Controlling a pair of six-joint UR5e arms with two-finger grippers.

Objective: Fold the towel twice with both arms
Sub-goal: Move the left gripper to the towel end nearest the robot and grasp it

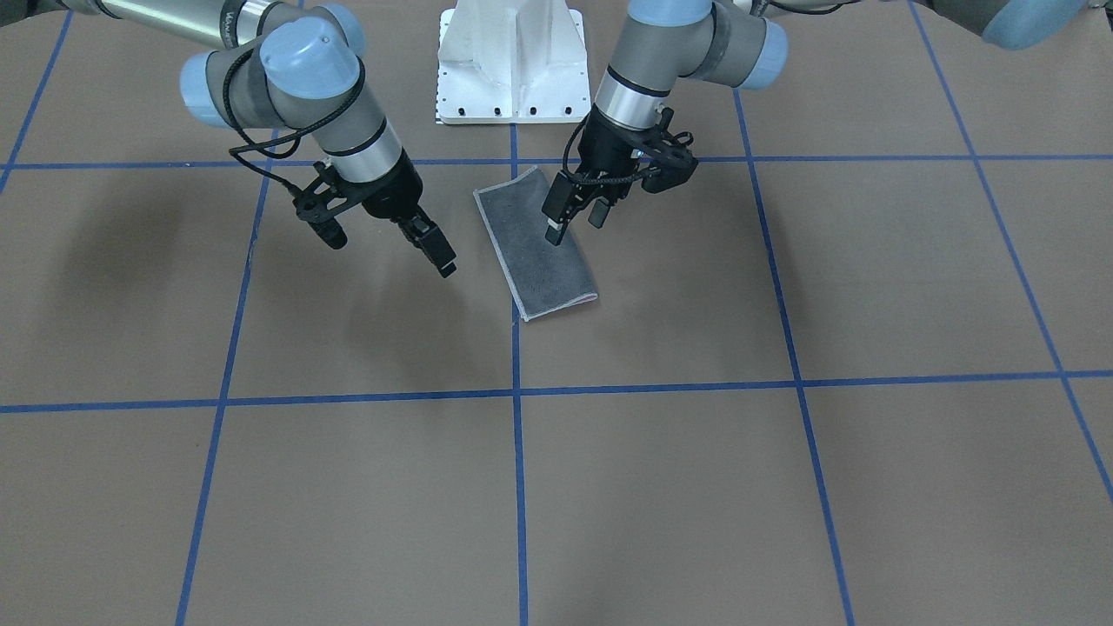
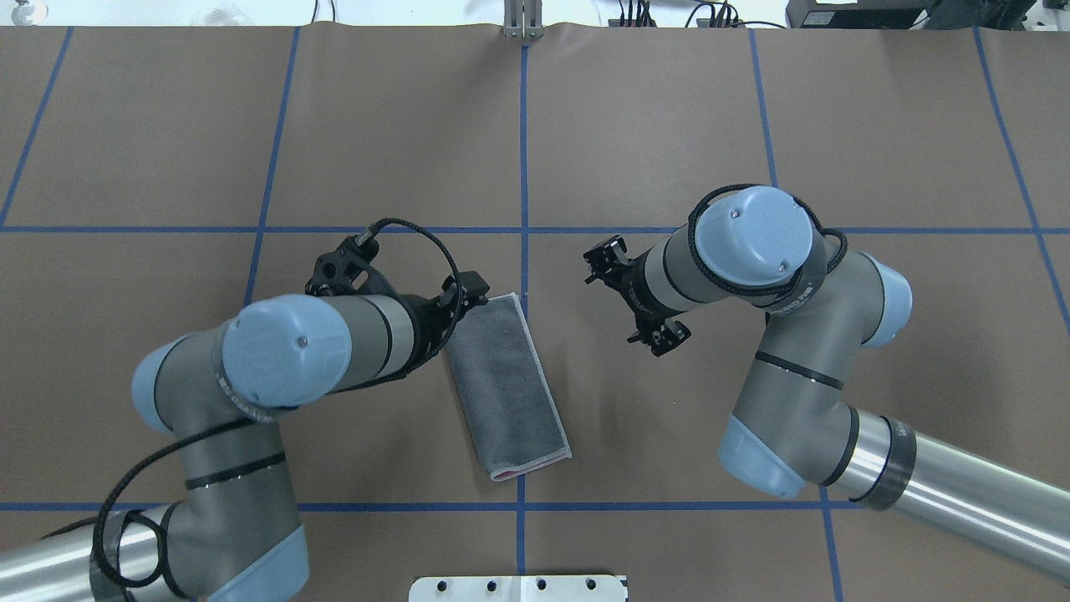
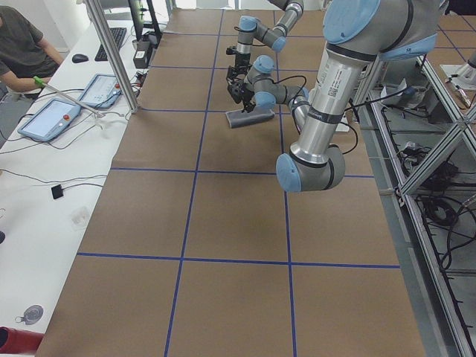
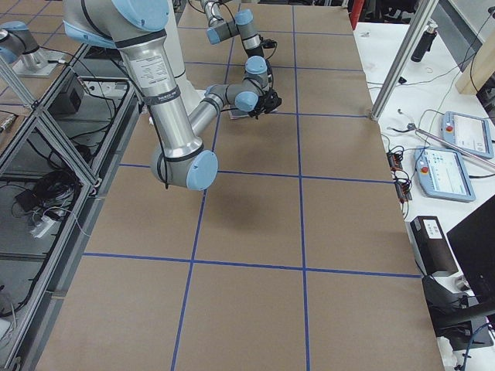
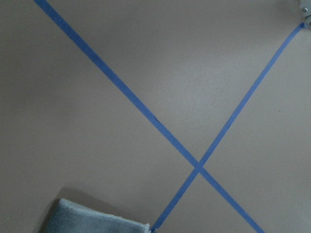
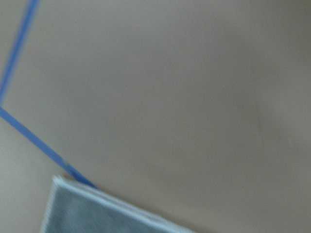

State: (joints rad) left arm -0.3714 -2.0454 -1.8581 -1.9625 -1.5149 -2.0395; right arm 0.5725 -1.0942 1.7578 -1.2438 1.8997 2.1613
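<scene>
Near the middle of the worktop (image 1: pixel 783 487), just in front of the white pedestal (image 1: pixel 513 69), the towel (image 1: pixel 539 261) lies flat as a long narrow rectangle. It is folded in half with its dark grey face up and the light hem running round it (a thin sliver of pink peeks out along one short end). It sits slightly askew, and the blue tape line (image 1: pixel 519 487) down the centre of the worktop passes under it.

The left arm (image 2: pixel 276 359) bends in over the towel's long edge on its own side. The left claw (image 1: pixel 576 222) points down above the cloth with its two fingers apart and nothing between them. No fingertip touches the fabric. From its wrist camera only one short end of the towel shows at the bottom, next to a crossing of tape lines.

The right arm (image 2: pixel 752 242) reaches in from the other side. The right claw (image 1: pixel 445 263) hangs slanted above bare worktop beside the towel, apart from it and holding nothing. Its fingers are apart. Its wrist camera is blurred, with a towel corner low in the view.

Off at a side desk, a person (image 3: pixel 22 44) sits.
</scene>
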